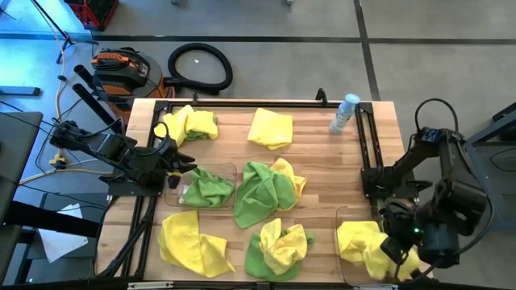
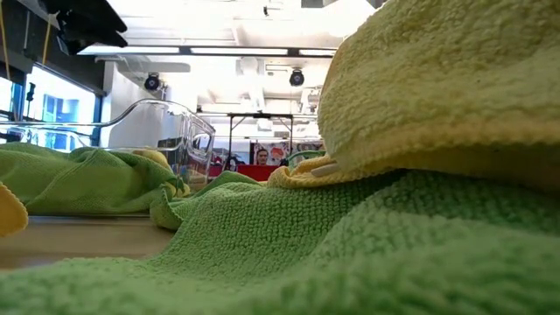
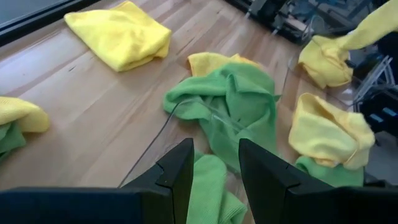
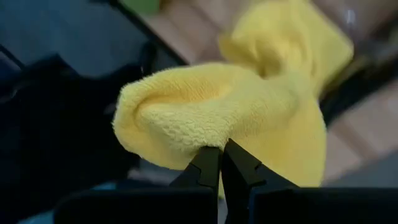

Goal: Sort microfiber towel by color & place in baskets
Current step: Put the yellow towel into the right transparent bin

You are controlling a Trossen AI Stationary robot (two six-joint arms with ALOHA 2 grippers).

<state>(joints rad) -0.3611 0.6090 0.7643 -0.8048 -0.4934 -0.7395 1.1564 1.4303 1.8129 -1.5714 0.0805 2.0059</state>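
Observation:
In the high view, yellow and green towels lie scattered on the wooden table. My left gripper (image 1: 172,166) (image 3: 215,163) is open over the near-left clear bin (image 1: 219,167), which holds a green towel (image 1: 206,187) (image 3: 208,186). My right gripper (image 1: 395,248) (image 4: 221,149) is shut on a yellow towel (image 1: 364,244) over the right clear bin (image 1: 339,229). A green and yellow pile (image 1: 268,189) (image 3: 233,102) lies mid-table. In the low view, a green towel (image 2: 289,245) with a yellow one (image 2: 437,87) on it fills the foreground. My right gripper pinches a bunched fold of the yellow towel (image 4: 208,127) between its two fingertips. The cloth bulges out beyond the fingers in several layers. The rest of the towel (image 4: 292,74) trails away from the fingers toward the bin. Its far end rests in the bin.
Loose towels: yellow (image 1: 270,127) at the far middle, yellow with green (image 1: 190,124) at far left, yellow (image 1: 193,243) near left, green with yellow (image 1: 278,246) near middle. A clear bottle (image 1: 345,113) stands far right. Black frames (image 1: 367,145) line the table's sides.

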